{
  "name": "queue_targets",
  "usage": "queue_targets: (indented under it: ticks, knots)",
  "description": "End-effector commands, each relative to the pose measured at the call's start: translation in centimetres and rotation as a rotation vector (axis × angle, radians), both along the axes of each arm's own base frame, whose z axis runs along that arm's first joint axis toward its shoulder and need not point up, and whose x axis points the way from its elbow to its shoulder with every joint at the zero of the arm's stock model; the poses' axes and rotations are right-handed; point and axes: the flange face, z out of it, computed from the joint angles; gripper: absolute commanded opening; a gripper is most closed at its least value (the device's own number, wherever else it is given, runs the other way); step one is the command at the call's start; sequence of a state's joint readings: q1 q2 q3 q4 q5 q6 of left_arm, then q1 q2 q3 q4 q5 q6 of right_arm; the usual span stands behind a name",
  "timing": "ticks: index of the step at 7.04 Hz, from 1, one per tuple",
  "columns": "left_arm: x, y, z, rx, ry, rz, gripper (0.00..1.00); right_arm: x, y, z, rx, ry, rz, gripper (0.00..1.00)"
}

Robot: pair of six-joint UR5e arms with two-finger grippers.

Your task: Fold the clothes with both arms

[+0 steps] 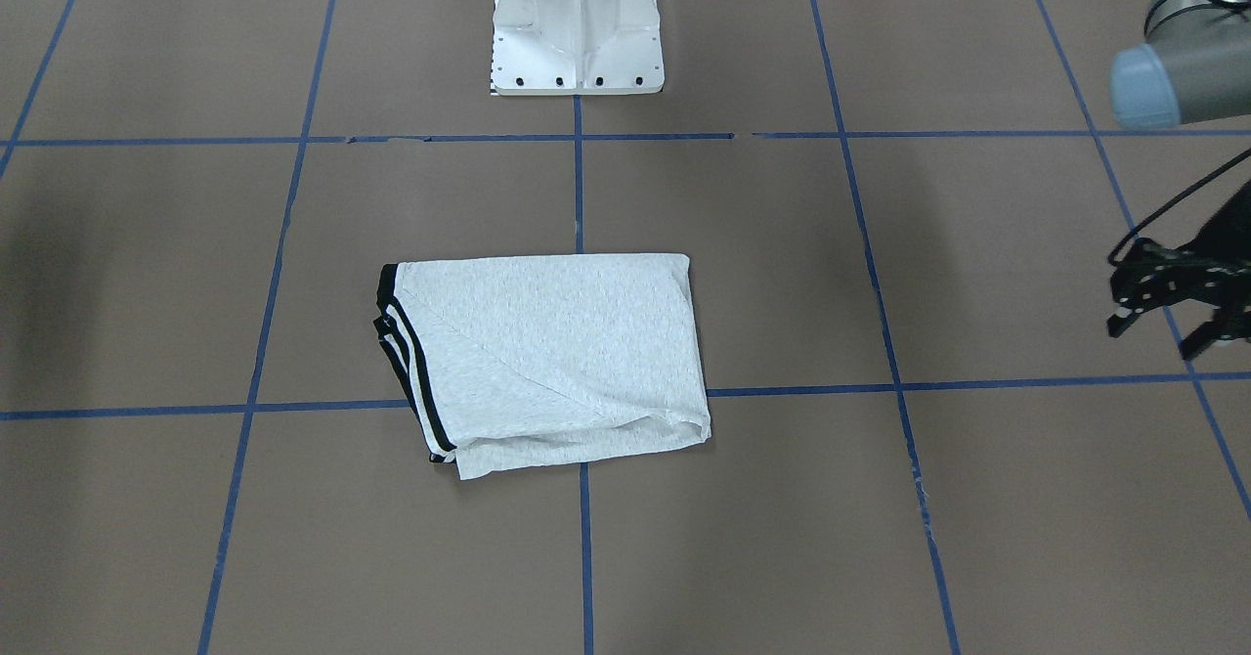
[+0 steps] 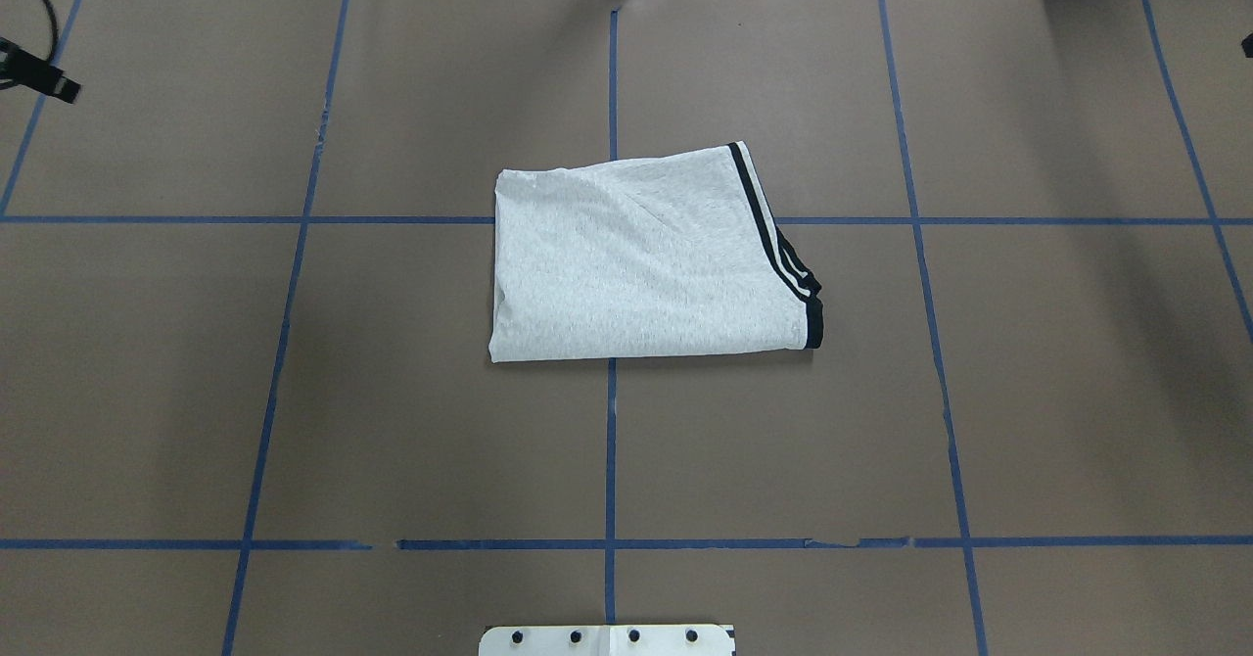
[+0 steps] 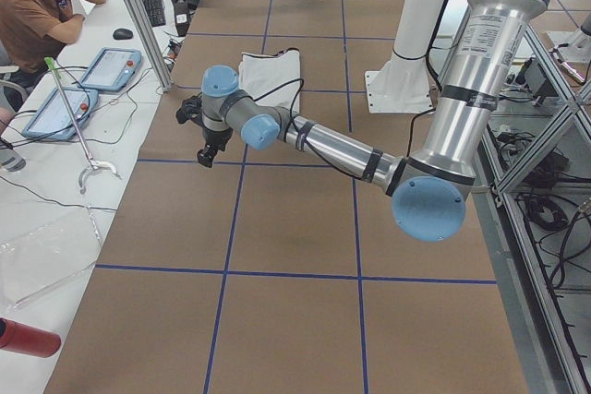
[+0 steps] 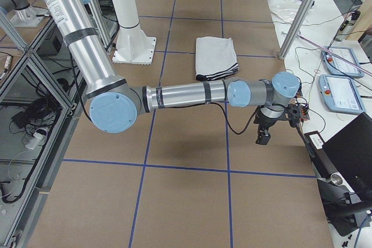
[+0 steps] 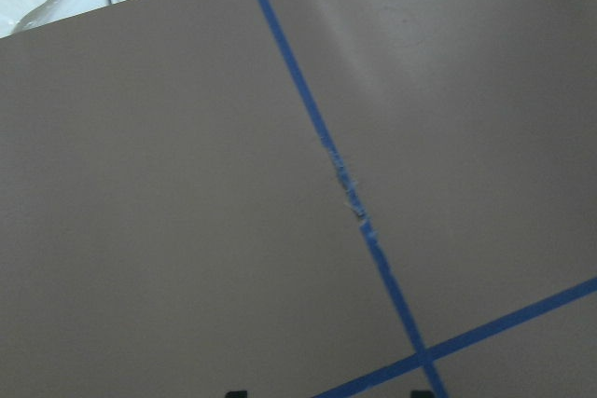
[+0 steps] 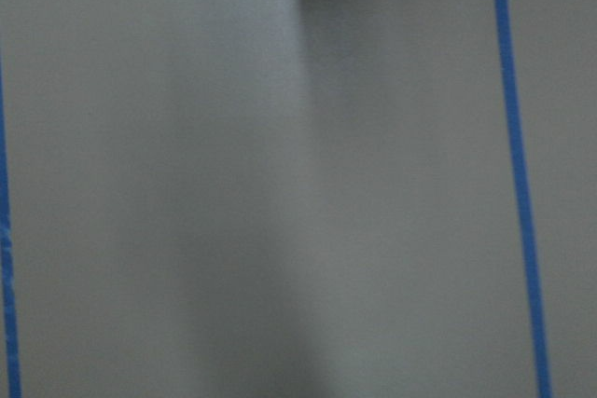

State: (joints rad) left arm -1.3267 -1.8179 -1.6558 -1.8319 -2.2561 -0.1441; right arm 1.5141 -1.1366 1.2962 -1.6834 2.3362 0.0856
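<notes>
The light heather-grey T-shirt (image 1: 557, 352) lies folded into a rectangle at the table's middle, with its black-and-white striped trim along one short edge. It also shows in the overhead view (image 2: 636, 264) and in both side views (image 3: 268, 76) (image 4: 215, 56). The print is hidden. My left gripper (image 1: 1163, 332) hangs open and empty above bare table, far out to the shirt's side; it shows near in the exterior left view (image 3: 211, 140). My right gripper (image 4: 264, 135) hovers over the table's opposite end, also far from the shirt; it is open.
The white pedestal base (image 1: 577, 39) stands at the robot's edge of the table. Blue tape lines (image 2: 611, 441) grid the brown table. A seated operator (image 3: 37, 6) and control tablets (image 3: 111, 66) are on a side bench; more tablets (image 4: 340, 62) flank the other end.
</notes>
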Motion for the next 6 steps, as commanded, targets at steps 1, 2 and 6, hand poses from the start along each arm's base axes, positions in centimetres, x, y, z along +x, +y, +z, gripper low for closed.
queue_targets:
  ticks: [1, 2, 6]
  knots:
    - [-9.0, 1.4, 6.9, -0.045, -0.063, -0.014, 1.00, 2.3, 2.5, 1.8, -0.007, 0.006, -0.035, 1.00]
    - [-9.9, 3.3, 9.7, -0.126, -0.037, -0.015, 1.00, 2.3, 2.6, 1.6, -0.003, 0.006, -0.036, 1.00]
    - [-11.8, 7.5, 9.5, -0.187, 0.055, -0.066, 1.00, 0.1, 3.8, 2.1, -0.016, -0.020, -0.059, 1.00]
